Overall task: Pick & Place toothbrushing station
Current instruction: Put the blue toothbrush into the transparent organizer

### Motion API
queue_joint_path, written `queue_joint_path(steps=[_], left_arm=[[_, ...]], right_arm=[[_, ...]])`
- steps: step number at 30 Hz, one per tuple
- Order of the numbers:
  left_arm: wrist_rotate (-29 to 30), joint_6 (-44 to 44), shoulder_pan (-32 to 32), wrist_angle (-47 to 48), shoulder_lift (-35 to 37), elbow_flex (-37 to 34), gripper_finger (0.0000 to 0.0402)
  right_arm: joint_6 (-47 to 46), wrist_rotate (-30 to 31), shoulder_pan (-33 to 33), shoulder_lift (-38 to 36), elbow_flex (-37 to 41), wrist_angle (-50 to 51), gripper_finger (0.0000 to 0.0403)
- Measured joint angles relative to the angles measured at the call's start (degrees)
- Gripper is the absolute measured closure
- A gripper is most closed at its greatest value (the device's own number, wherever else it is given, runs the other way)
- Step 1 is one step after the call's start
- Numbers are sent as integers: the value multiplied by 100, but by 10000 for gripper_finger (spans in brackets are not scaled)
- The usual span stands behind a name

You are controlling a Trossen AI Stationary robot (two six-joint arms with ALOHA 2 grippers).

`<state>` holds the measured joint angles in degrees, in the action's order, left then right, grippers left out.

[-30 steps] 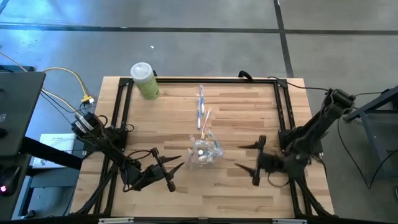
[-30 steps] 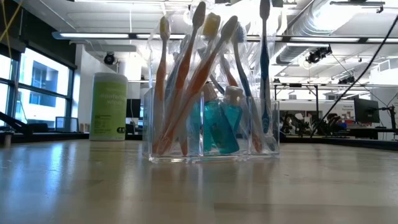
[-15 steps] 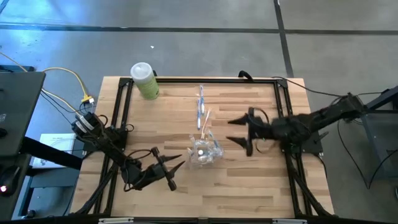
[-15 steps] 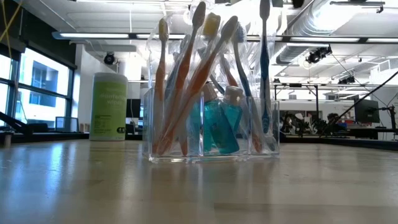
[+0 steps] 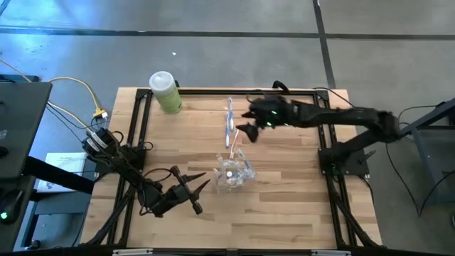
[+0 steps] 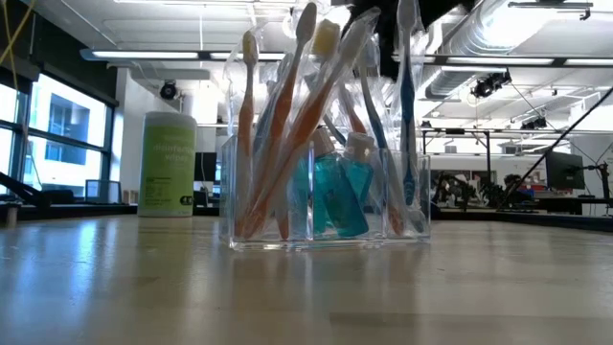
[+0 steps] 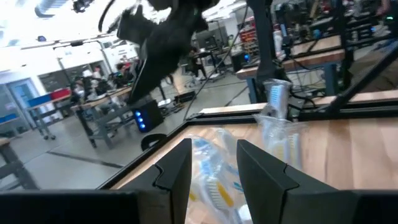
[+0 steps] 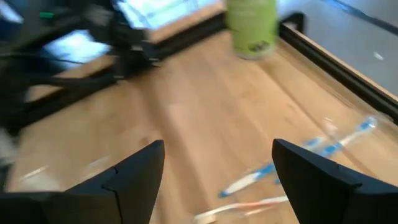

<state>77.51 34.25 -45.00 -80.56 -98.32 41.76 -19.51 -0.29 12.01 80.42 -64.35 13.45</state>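
Note:
A clear plastic holder (image 5: 233, 173) stands on the table's middle on its flat base. In the low view (image 6: 326, 192) it holds several orange, white and blue toothbrushes and small teal bottles. Three loose wrapped toothbrushes, two blue (image 5: 229, 119) and one orange (image 5: 235, 136), lie flat farther back; they also show in the right wrist view (image 8: 305, 152). My right gripper (image 5: 243, 122) is open, above the table just right of the loose brushes, touching nothing. My left gripper (image 5: 202, 197) is open and empty, left of the holder and nearer the front edge.
A light-green bottle with a white cap (image 5: 166, 91) stands at the far left corner and shows in the right wrist view (image 8: 252, 25). A black frame (image 5: 213, 90) runs along the table's edges. Bare wood lies at the front and right.
My right gripper has swung from the table's right side, near its front, toward the far edge and the left, and now is beside the loose toothbrushes with its arm stretched out over the table. The holder and brushes have stayed put.

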Motion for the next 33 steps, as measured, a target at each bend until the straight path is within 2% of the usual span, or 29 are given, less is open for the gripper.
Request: queue_joint_path(steps=[7,14,18,26,33], left_arm=[[372,374,-46,-242,-2,0,280],[631,584,-50,-244,-2,0,280],[614,694,12,-244,-2,0,280],[603,697,149,-250,268,0,280],[1027,833,149,-245,481,0,280]], right_arm=[[-474,171,627,1440,-669,36,114],[-480,492,748,2432,-1363,583,114],[-258,815,666,2786,-1662,768,114],[-122,975,680,3319,-1718,726,114],[-15,1284,684,3440,-1716,634,114]])
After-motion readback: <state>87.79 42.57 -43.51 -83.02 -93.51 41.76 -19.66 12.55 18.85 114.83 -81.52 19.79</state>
